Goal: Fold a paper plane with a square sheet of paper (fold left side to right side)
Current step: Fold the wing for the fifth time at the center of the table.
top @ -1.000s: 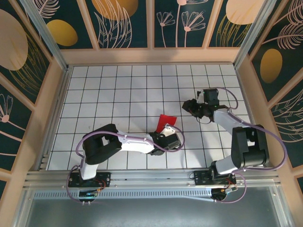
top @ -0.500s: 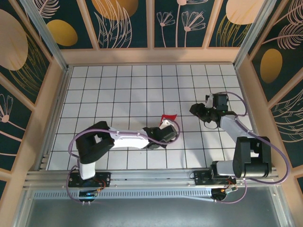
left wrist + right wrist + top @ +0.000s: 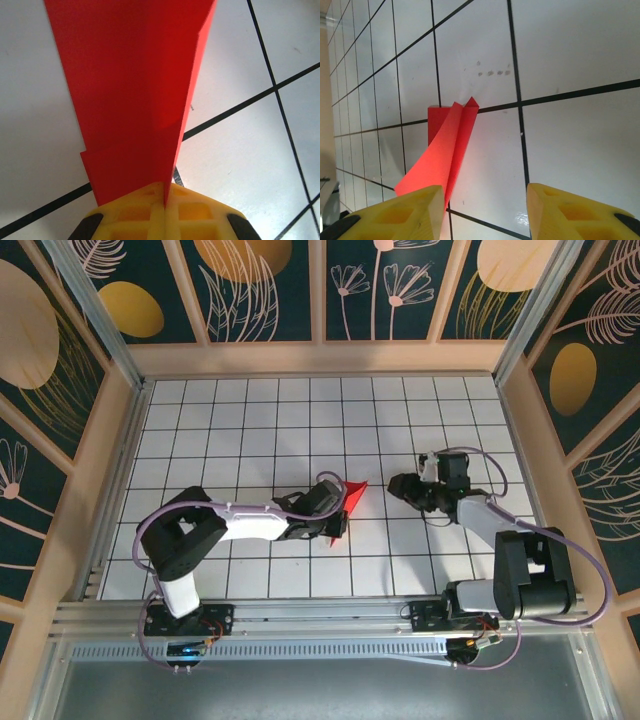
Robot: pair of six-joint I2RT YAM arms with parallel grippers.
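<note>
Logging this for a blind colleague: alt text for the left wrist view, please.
The yellow left gripper, shut, pinches the narrow end of a folded red paper at the bottom edge of the picture. The paper widens toward the top, over a white table with black grid lines.

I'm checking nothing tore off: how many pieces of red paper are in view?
1: the folded red paper near the table's middle, pinched in the shut left gripper; the open right gripper faces it. A scrap under the left arm could be hidden.
</note>
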